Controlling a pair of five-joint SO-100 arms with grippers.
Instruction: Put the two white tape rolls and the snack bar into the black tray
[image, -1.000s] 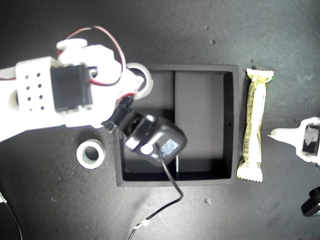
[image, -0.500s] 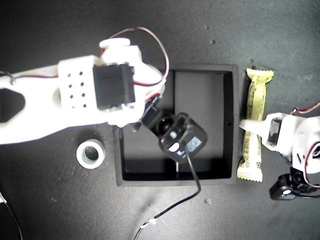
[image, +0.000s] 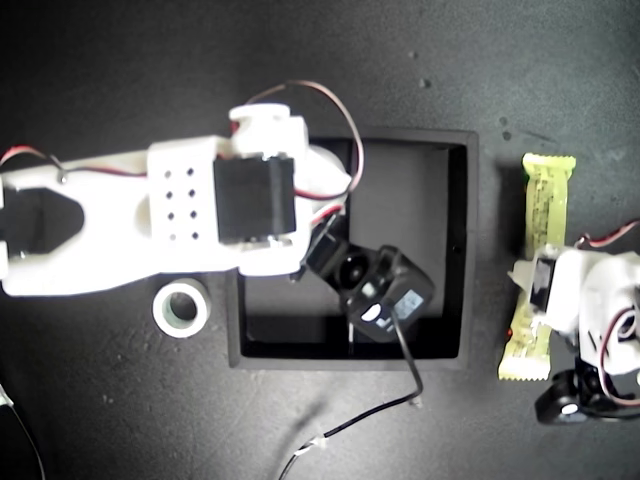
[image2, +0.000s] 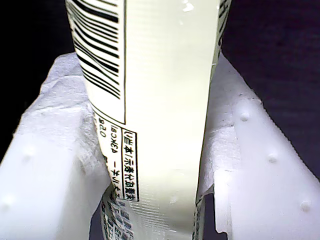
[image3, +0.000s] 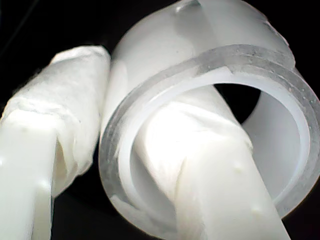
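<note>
Two claws loaded. My first claw (image2: 160, 165) pinches long yellow-green wrapped snack bar (image: 540, 290), outside square black tray (image: 466, 250), exterior view's right; thin wrapper could slip. My second claw (image3: 125, 165) clamps clear-white tape roll (image3: 210, 90) through wall over tray; could snag on release. Green-cored white tape roll (image: 182, 307) waits on desk.

A: What is seen close to the camera?

B: A white tape roll (image3: 210, 65), very near and bright. My second hand (image3: 115, 150) holds it by the wall: one padded finger (image3: 200, 165) goes through the round hole, the other finger (image3: 60, 105) presses the outside.

A: And behind it?

B: Only darkness; I cannot tell what is there.
</note>
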